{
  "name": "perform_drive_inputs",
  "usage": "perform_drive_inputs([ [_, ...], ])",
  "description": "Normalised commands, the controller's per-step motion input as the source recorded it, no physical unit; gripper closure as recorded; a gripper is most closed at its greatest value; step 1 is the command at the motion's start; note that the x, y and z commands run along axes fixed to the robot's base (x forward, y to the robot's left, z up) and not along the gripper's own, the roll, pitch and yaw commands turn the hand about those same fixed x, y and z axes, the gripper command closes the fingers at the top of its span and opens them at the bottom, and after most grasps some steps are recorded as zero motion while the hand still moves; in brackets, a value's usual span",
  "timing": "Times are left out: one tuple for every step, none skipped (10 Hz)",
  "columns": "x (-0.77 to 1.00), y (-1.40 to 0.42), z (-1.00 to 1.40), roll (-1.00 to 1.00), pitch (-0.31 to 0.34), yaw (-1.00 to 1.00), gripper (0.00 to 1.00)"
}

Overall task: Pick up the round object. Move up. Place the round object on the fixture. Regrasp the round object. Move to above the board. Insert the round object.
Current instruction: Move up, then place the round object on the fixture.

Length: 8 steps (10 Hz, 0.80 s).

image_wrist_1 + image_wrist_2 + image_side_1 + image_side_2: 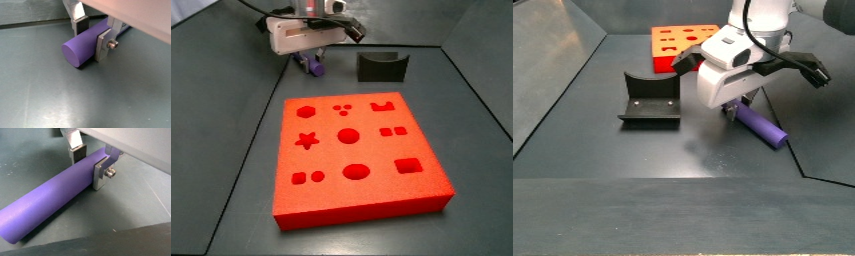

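Note:
The round object, a smooth purple cylinder peg (83,47), lies on the dark floor in both wrist views (53,203). My gripper (92,37) is down over it, with one silver finger plate (103,45) flat against one side and the dark pad (80,24) against the other, shut on the peg near one end. In a side view the peg (760,127) sticks out from under the gripper (743,108), still on the floor. The fixture (381,67), a dark notched block, stands beside the gripper (310,62). The red-orange board (331,150) lies nearer the front.
The fixture (649,103) stands a short way from the peg, and the board (680,40) lies behind it. Dark walls enclose the floor on all sides. A dark grey ledge (33,22) runs along the floor's edge beyond the gripper.

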Motion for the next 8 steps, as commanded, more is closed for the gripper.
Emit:
perform_drive_inputs([
  [0.00,-0.06,0.83,-0.01,0.004,-0.03,1.00],
  [-0.04,-0.06,0.74,0.00,0.028,-0.03,1.00],
  [-0.04,-0.03,0.63,0.03,0.038,-0.03,1.00],
  [-0.02,-0.01,0.51,0.05,0.056,-0.02,1.00],
  [-0.02,0.00,0.38,0.06,0.081,-0.02,1.00],
  [-0.01,0.00,0.22,0.09,0.098,-0.02,1.00],
  [0.00,0.00,1.00,0.00,0.000,0.00,1.00],
  [0.00,0.00,1.00,0.01,-0.006,0.00,1.00],
])
